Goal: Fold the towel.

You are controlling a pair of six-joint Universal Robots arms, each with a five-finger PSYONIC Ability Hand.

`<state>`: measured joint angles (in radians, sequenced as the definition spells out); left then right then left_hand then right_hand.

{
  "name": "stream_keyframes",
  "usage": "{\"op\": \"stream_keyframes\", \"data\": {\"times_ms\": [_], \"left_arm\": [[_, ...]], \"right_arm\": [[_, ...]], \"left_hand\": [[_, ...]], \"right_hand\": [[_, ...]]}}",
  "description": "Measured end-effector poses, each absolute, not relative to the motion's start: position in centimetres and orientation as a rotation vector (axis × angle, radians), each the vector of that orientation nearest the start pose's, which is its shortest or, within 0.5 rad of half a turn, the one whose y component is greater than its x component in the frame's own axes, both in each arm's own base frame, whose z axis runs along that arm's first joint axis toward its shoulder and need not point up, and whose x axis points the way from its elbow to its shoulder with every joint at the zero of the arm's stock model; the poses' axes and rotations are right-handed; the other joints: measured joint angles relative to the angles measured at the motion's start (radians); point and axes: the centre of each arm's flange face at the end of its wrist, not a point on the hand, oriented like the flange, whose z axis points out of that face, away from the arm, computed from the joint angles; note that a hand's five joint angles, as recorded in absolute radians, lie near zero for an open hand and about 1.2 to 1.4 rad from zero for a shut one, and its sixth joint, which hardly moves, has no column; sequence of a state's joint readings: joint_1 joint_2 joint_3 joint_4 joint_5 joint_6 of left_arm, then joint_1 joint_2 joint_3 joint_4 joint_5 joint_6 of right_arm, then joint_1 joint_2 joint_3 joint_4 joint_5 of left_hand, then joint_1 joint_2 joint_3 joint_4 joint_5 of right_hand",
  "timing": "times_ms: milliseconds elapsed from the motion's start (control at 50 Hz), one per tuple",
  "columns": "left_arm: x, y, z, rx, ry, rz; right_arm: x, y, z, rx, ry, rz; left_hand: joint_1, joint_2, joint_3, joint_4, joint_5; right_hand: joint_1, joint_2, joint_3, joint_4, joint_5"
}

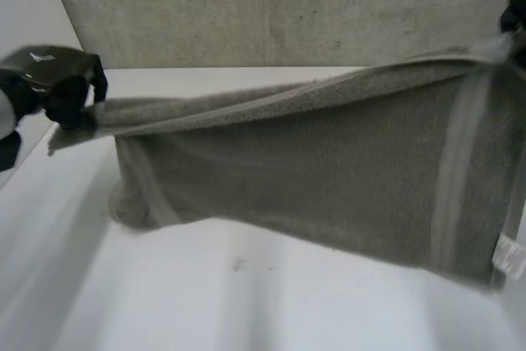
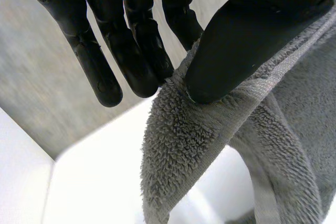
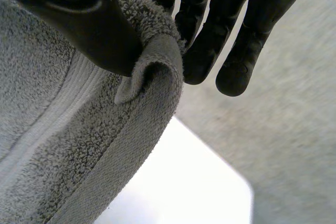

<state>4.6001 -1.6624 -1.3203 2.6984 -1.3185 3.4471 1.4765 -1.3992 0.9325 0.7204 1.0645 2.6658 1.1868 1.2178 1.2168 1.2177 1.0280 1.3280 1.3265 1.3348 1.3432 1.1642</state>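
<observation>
grey terry towel [image 1: 329, 162] hangs stretched between the two hands over the white bench [image 1: 246, 310], its low end near the left hand [image 1: 57, 92] hanging clear of the bench. the left hand pinches one top corner between thumb and fingers; the right hand [image 1: 516, 16] pinches the other likewise.

Wide apart, left robot hand [image 1: 59, 88] and right robot hand [image 1: 515, 16], each in a thumb-to-finger pinch.

towel [image 1: 329, 170] hanging stretched over the bench [image 1: 205, 293], left hand [image 1: 62, 88] pinching its top corner at the left, right hand [image 1: 516, 14] pinching the other top corner higher at the right, lower left end sagging above the bench, wall [image 1: 271, 6] standing behind
</observation>
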Motion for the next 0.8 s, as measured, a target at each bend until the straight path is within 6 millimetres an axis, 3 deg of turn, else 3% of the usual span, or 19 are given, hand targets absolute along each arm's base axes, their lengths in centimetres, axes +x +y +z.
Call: {"op": "stream_keyframes", "data": {"times_ms": [120,200,280,340,420,500,540,640,720,800], "left_arm": [[-19.5,-32.5,28.8,0.775,2.545,-1.855],[-20.5,-35.8,28.6,0.764,2.512,-1.925],[-21.9,-38.6,31.0,0.703,2.396,-2.125],[-22.6,-40.1,34.5,0.586,2.263,-2.348],[-22.5,-40.0,39.0,0.374,2.129,-2.603],[-22.1,-39.3,40.8,0.227,2.114,-2.702],[-22.0,-39.0,40.3,0.188,2.162,-2.681],[-21.6,-38.4,36.0,0.17,2.361,-2.482],[-21.1,-37.7,31.0,0.218,2.503,-2.26],[-20.7,-36.4,24.9,0.327,2.605,-2.015]], "right_arm": [[16.5,-34.8,34.8,-0.946,2.294,-1.83],[18.4,-38.0,33.7,-0.961,2.243,-1.931],[20.2,-40.6,35.0,-0.904,2.076,-2.159],[20.8,-41.8,37.5,-0.795,1.881,-2.347],[20.8,-41.8,40.8,-0.67,1.674,-2.48],[20.6,-41.2,42.0,-0.613,1.621,-2.478],[20.3,-40.8,41.4,-0.605,1.662,-2.435],[19.8,-40.1,37.5,-0.638,1.868,-2.257],[19.6,-39.4,32.5,-0.721,2.046,-2.071],[19.6,-37.7,25.3,-0.865,2.234,-1.813]], "left_hand": [[0.0,0.0,0.0,0.0,0.0],[0.0,0.0,0.0,0.0,0.0],[0.005,0.0,0.0,0.0,0.001],[0.005,0.0,0.0,0.0,0.004],[0.009,0.0,0.0,0.0,0.005],[0.01,0.0,0.0,0.0,0.005],[0.01,0.0,0.0,0.0,0.005],[0.01,0.0,0.0,0.0,0.005],[0.01,0.0,0.0,0.0,0.005],[0.01,0.0,0.0,0.0,0.005]], "right_hand": [[0.0,0.0,0.0,0.0,0.0],[0.0,0.0,0.0,0.0,0.0],[0.0,0.007,0.002,0.0,0.0],[0.0,0.007,0.008,0.0,0.0],[0.0,0.007,0.008,0.0,0.0],[0.0,0.007,0.008,0.0,0.003],[0.0,0.007,0.008,0.0,0.003],[0.0,0.007,0.008,0.0,0.003],[0.0,0.007,0.008,0.0,0.003],[0.0,0.007,0.008,0.0,0.003]]}}
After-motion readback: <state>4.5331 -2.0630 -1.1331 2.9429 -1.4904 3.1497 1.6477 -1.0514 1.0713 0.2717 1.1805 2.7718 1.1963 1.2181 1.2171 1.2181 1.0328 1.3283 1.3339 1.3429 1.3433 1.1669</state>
